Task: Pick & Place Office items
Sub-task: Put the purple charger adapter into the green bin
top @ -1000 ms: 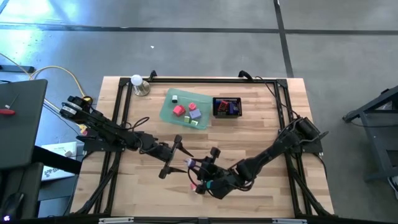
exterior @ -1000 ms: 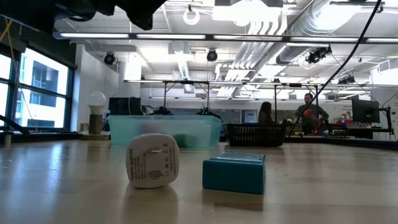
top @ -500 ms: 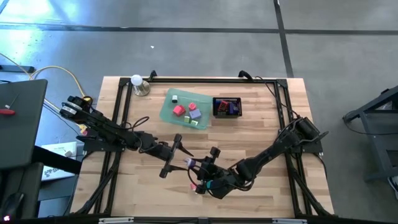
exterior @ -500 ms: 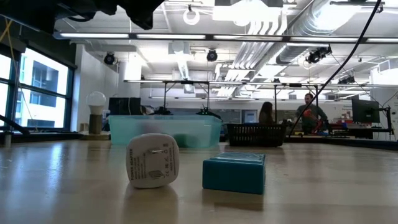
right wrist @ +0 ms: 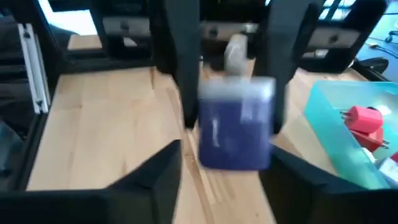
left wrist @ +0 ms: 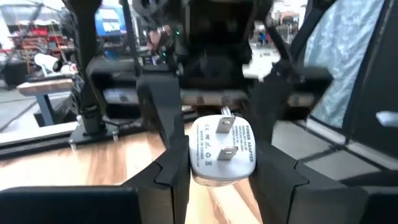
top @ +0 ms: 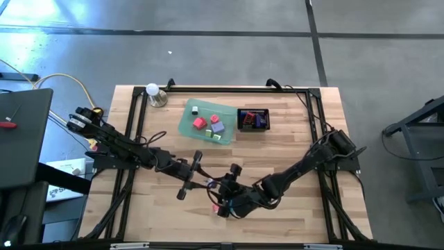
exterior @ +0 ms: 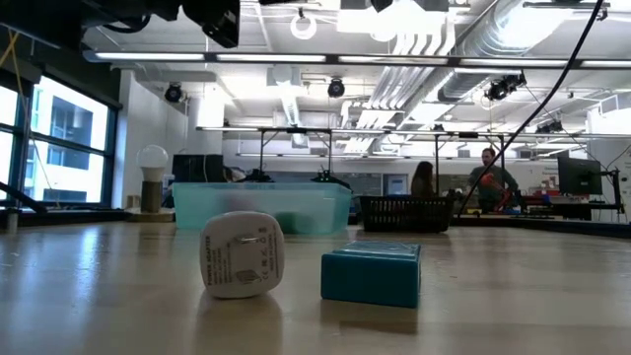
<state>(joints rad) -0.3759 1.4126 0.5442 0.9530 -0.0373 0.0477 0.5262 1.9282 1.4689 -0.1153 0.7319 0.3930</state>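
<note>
A pale wooden counter (top: 291, 132) stands on grey floor. The left tool (left wrist: 217, 168) sits high over its near middle — fingers (left wrist: 171, 162) closed on a white two-pin plug adapter (left wrist: 222, 151). Just right, the right tool (right wrist: 227, 155) faces it, fingers straddling a blurred purple rectangular block (right wrist: 236, 130) — grip unclear. Behind: translucent green tray (top: 189, 123), black mesh basket (top: 253, 119).

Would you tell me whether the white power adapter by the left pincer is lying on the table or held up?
Held: in the left wrist view the white power adapter sits pinched between the left pincer's fingers, prongs facing the camera.
</note>
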